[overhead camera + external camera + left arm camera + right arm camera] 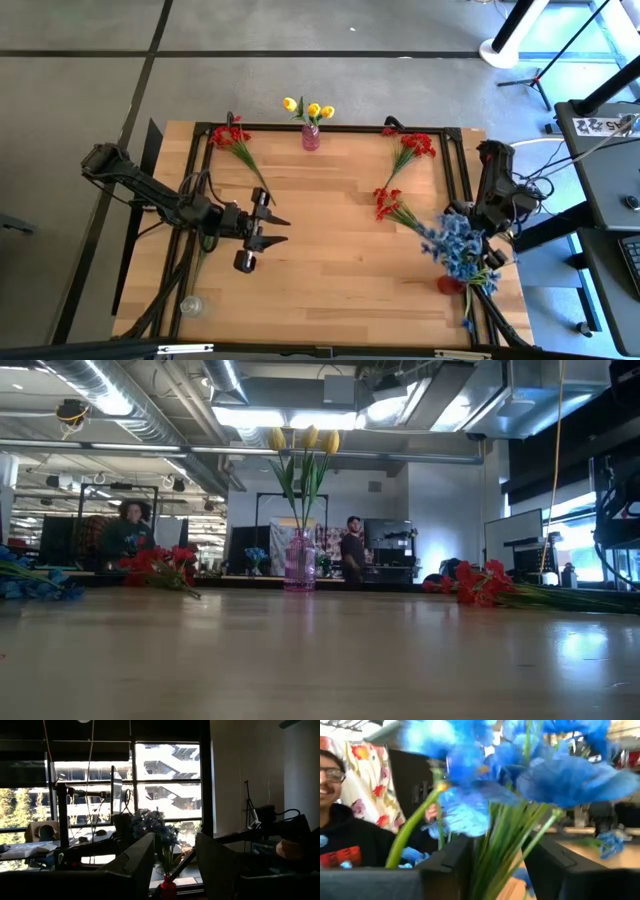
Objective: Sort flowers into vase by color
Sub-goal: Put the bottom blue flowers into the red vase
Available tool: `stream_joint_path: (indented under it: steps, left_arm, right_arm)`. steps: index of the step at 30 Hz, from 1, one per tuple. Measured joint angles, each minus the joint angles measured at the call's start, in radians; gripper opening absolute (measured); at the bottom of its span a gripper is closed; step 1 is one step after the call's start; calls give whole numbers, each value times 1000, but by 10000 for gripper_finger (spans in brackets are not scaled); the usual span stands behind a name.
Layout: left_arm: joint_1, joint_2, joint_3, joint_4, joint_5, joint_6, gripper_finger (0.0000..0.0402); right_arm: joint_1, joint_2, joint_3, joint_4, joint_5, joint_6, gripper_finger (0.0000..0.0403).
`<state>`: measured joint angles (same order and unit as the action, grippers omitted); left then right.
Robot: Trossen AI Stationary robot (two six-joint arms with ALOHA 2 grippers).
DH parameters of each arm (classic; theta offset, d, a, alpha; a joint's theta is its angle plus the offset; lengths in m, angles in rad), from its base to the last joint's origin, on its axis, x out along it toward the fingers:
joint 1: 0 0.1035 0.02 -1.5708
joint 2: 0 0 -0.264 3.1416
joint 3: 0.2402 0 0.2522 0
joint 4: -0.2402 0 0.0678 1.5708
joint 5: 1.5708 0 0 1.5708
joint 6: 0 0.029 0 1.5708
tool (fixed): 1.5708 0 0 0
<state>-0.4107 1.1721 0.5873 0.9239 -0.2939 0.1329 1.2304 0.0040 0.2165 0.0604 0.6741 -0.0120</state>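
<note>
Blue flowers [458,245] stand in a red vase [449,285] near the table's right front corner. My right gripper [497,870] is beside them, open, its fingers on either side of their green stems [492,845]. Yellow flowers [309,108] stand in a pink vase [311,137] at the far edge. Red flowers lie flat on the table at the far left [233,137], at the far right [412,148] and right of the middle [388,203]. My left gripper [276,229] hovers open over the table's left half, with nothing between its fingers. My right gripper has the blue flowers' stems [492,845] between its two parted fingers, below the blooms. Whether either finger touches the stems, I cannot tell. The stems stand upright in the vase.
A small clear glass [190,305] stands at the table's near left corner. A black frame [330,127] runs along the table's edges. The middle of the wooden top [330,250] is bare. People show in the room beyond the table.
</note>
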Motion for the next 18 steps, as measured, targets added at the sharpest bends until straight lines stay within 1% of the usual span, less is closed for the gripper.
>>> stream_joint_path:
  steps: [3, 5, 8, 12, 16, 18]
  left_arm:
    - [0, 0, 0, -7, 0, 0, 140]
    - [0, 0, 0, -11, 0, 0, 140]
    - [0, 0, 0, -19, 0, 0, 140]
    - [0, 0, 0, -27, 0, -1, 140]
    - [0, 0, 0, -27, 0, 0, 140]
    - [0, 0, 0, -27, 0, 0, 140]
  right_arm:
    - [0, 0, 58, -137, -4, 66, 182]
    - [0, 0, 104, -180, -4, 83, 192]
    - [0, 0, 152, -204, -4, 85, 208]
    - [0, 0, 174, -218, 23, 88, 225]
    - [0, 3, 176, -189, 96, 140, 228]
    - [0, 28, 178, -188, 97, 154, 224]
